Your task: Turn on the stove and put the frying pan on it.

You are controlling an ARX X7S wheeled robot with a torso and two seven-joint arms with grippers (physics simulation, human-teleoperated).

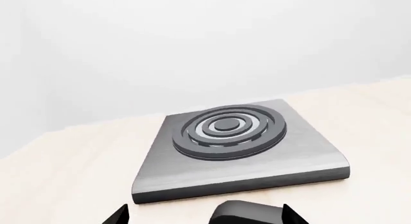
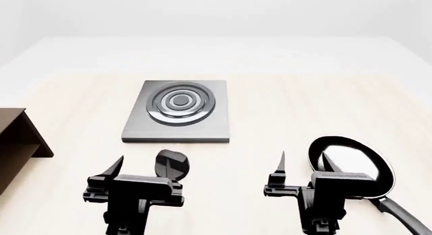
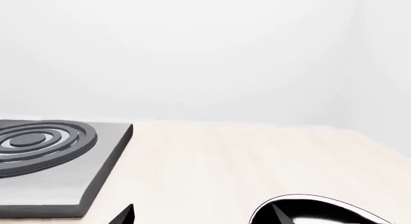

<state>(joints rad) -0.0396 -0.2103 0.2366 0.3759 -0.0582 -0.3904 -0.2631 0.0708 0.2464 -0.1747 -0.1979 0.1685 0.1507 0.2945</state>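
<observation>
No writing is seen. The frying pan (image 2: 351,167) is found just under the spread right gripper (image 2: 302,163), untouched.

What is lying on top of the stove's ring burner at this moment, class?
Nothing: the stove shows its bare concentric rings in all three views. The frying pan sits on the table apart from it, partly hidden by the right gripper.
</observation>
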